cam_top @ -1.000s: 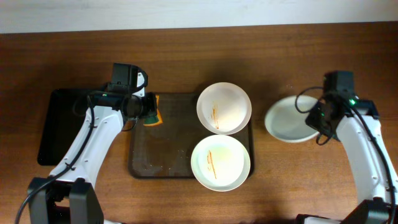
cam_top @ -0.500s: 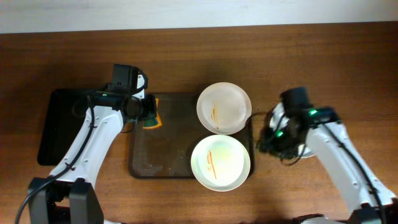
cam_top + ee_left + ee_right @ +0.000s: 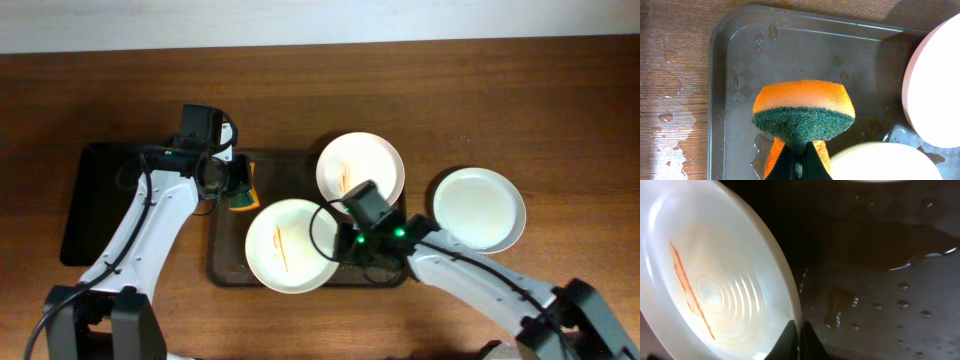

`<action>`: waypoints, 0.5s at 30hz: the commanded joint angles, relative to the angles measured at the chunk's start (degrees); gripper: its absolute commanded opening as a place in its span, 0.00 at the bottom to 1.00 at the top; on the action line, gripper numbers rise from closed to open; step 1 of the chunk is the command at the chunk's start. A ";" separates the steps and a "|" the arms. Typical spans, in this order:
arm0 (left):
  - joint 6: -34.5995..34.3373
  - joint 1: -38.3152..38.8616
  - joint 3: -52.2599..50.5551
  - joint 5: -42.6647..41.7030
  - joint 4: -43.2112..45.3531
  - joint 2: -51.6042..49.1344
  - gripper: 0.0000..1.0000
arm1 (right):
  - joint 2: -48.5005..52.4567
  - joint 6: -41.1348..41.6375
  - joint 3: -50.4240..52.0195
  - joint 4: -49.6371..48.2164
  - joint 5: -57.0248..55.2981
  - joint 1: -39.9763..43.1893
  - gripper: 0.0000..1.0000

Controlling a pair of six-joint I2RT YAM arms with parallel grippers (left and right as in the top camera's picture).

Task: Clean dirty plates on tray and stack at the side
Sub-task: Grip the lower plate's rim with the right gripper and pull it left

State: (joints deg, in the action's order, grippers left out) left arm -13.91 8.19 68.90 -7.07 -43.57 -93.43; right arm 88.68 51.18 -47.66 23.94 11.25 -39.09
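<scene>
The dark brown tray [image 3: 225,262] lies at the table's middle, wet inside. A dirty plate [image 3: 360,172] with an orange streak sits at its far right corner. My right gripper [image 3: 335,243] is shut on the rim of a second streaked plate [image 3: 287,245] and holds it tilted over the tray's middle; it shows large in the right wrist view [image 3: 710,280]. A plain white plate [image 3: 478,207] rests on the table to the right of the tray. My left gripper [image 3: 240,185] is shut on an orange and green sponge [image 3: 802,110] above the tray's far left corner.
A smaller black tray [image 3: 95,200] lies at the left of the table. Water drops lie on the wood [image 3: 670,117] beside the brown tray's rim [image 3: 715,100]. The table's far edge meets a white wall.
My right arm swung left from the plain plate to the tray, took the near dirty plate by its rim and lifted it leftward. The left gripper with the sponge barely moved.
</scene>
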 commanded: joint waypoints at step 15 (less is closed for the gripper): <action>0.70 1.62 -0.66 -0.13 -7.37 1.40 0.00 | 16.61 6.80 -7.15 -8.72 -9.79 -2.56 0.04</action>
State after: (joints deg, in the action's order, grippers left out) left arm -13.91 8.58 70.39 -10.04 -52.71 -93.41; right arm 103.74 54.17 -54.61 13.89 1.54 -41.78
